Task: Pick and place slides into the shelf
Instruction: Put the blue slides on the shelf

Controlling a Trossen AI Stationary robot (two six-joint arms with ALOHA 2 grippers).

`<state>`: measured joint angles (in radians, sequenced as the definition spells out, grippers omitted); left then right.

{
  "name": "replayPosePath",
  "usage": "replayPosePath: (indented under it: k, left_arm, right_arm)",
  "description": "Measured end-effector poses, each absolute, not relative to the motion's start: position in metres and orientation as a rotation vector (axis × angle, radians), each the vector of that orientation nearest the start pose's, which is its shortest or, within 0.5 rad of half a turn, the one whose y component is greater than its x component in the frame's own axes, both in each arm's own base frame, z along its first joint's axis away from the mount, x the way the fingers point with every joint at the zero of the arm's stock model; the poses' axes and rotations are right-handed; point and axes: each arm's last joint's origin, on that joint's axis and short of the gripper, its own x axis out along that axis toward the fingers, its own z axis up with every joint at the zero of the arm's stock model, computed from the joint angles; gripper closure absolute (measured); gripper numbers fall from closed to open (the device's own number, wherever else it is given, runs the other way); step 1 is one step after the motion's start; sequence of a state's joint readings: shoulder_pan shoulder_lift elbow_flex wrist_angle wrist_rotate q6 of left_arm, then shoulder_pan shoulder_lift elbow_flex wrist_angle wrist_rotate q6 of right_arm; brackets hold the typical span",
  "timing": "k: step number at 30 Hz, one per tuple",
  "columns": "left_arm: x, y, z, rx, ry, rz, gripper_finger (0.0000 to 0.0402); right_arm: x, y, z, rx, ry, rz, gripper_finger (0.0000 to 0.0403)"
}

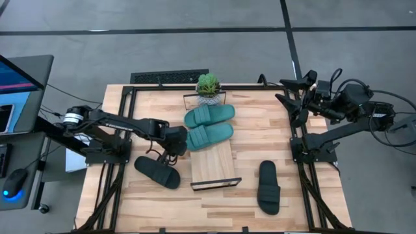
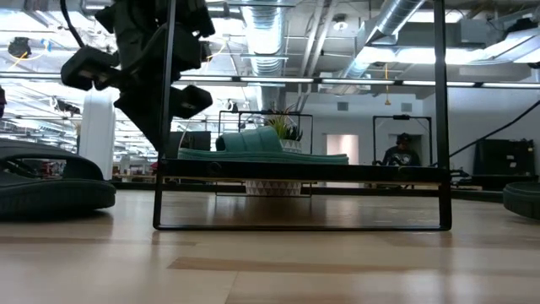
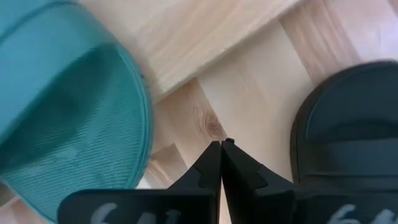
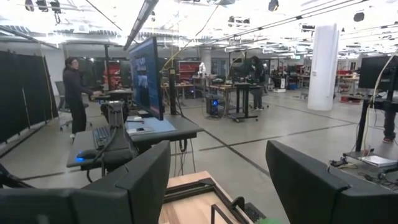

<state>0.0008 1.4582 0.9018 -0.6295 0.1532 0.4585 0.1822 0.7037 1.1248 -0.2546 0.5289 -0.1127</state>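
**Slides: two on the shelf, two left on the table**

Slides are half sorted, we judge. In the high view, two teal slides (image 1: 209, 116) (image 1: 209, 136) lie at centre on the shelf (image 1: 212, 166), whose near half is bare. One black slide (image 1: 157, 172) sits lower left on the wooden table (image 1: 260, 123), another black slide (image 1: 269, 187) lower right; both remain to be placed. A potted plant (image 1: 208, 86) stands at upper centre. We see the left gripper (image 1: 174, 147) between the lower teal slide and the left black one, and the right gripper (image 1: 290, 91) parked at upper right.

In the low view, teal slides rest at centre on the wire-framed plank, with an open workshop behind.

In the left wrist view, our fingers (image 3: 214, 171) are pressed together, empty.

In the right wrist view, the jaws stand wide; a person stands at far left.
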Motion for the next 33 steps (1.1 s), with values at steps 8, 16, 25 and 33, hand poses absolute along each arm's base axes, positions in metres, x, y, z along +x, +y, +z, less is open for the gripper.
replayPosePath:
  k: [8,16,25,33]
  left_arm:
    - [0.280,0.005,0.192,0.341,1.177,-0.415,0.0401]
    - [0.283,0.019,0.191,0.348,1.198,-0.373,0.0401]
    - [0.281,0.036,0.190,0.345,1.227,-0.314,0.0401]
    - [0.280,0.037,0.191,0.346,1.229,-0.306,0.0401]
  right_arm:
    - [0.106,0.005,0.446,-0.049,-0.148,-0.355,0.0147]
    - [0.106,0.005,0.446,-0.048,-0.149,-0.355,0.0147]
    - [0.106,0.005,0.446,-0.048,-0.149,-0.355,0.0147]
    - [0.106,0.005,0.446,-0.048,-0.149,-0.355,0.0147]
